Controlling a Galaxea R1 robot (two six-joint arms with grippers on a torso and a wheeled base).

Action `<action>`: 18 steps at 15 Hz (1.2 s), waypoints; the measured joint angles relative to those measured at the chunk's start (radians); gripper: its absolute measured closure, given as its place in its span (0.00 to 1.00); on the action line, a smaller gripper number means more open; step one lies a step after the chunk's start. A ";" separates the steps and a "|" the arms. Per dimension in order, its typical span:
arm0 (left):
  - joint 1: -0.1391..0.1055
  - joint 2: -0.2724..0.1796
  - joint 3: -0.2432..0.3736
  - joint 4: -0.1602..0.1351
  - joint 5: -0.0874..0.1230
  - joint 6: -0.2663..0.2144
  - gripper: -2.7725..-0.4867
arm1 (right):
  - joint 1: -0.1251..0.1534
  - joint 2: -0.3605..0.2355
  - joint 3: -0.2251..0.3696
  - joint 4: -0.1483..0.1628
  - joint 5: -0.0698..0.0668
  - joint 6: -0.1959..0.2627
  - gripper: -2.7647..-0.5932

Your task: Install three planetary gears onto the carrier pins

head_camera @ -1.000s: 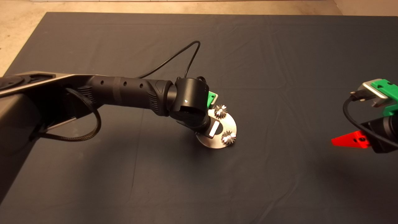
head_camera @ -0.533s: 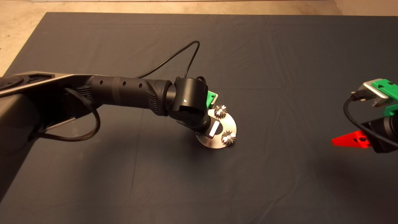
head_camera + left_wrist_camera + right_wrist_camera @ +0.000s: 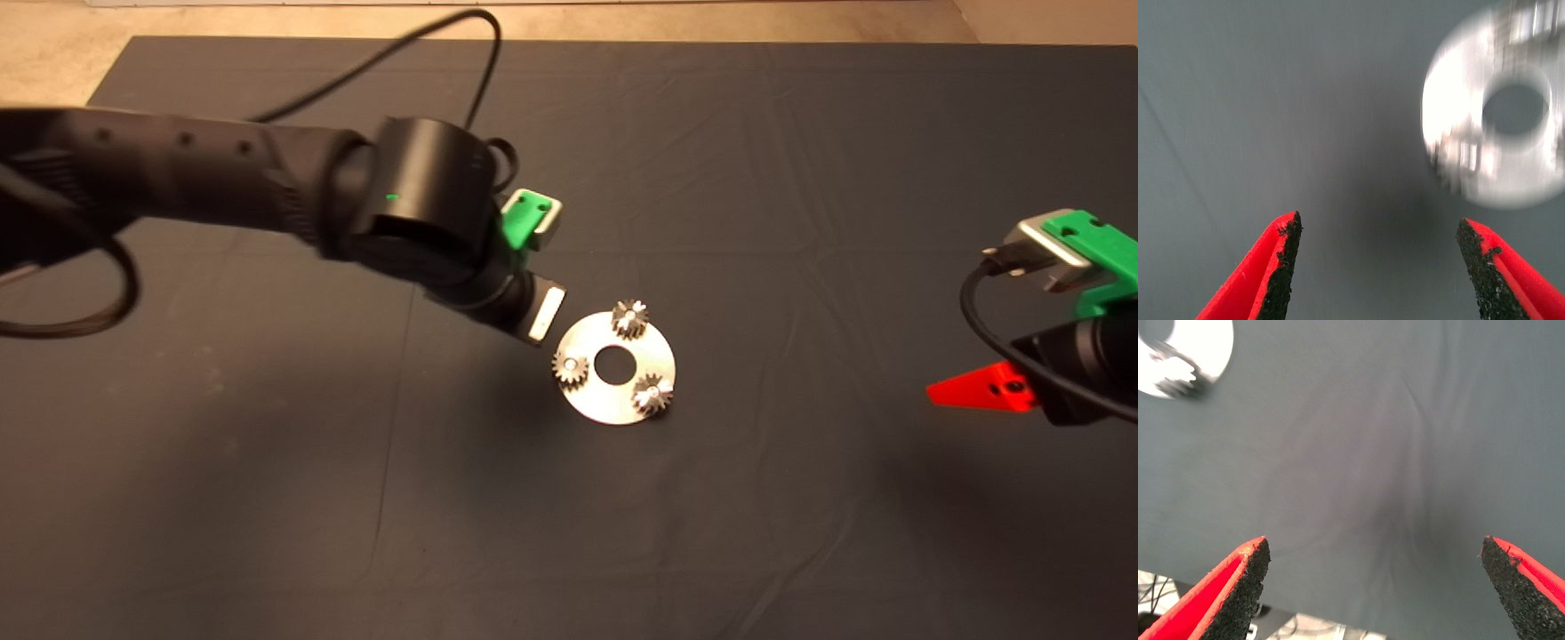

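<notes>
A shiny round disc point(image 3: 613, 407) with a large centre hole lies mid-mat. Three small planetary gears sit on it, one per carrier pin: the far gear point(image 3: 629, 318), the left gear point(image 3: 571, 367) and the near-right gear point(image 3: 652, 394). Only the bright pin tips show in the gear centres. My left gripper point(image 3: 1378, 227) is open and holds nothing, raised above the mat to the left of the disc point(image 3: 1451, 100). In the head view the left wrist point(image 3: 427, 209) hides its fingers. At the right edge my right gripper point(image 3: 1375, 543) hangs open over bare mat, one red finger point(image 3: 973, 391) showing.
The dark mat point(image 3: 267, 498) has light wrinkles. Beyond its far edge is a pale floor point(image 3: 53, 53). A black cable point(image 3: 400, 53) loops above the left arm. A corner of the disc point(image 3: 1205, 347) shows in the right wrist view.
My left arm has lifted and pulled back up and to the left, off the disc. A third gear now shows on the left pin. The right gripper drifted slightly left.
</notes>
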State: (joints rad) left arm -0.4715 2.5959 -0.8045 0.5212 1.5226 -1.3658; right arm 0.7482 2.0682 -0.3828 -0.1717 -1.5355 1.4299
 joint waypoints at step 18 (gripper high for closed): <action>0.015 -0.321 0.459 -0.287 0.001 -0.357 0.45 | -0.252 -0.272 0.019 0.131 -0.006 0.096 0.19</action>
State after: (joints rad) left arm -0.4564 2.2750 -0.3457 0.2347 1.5234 -1.7228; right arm 0.4964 1.7964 -0.3636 -0.0404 -1.5417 1.5257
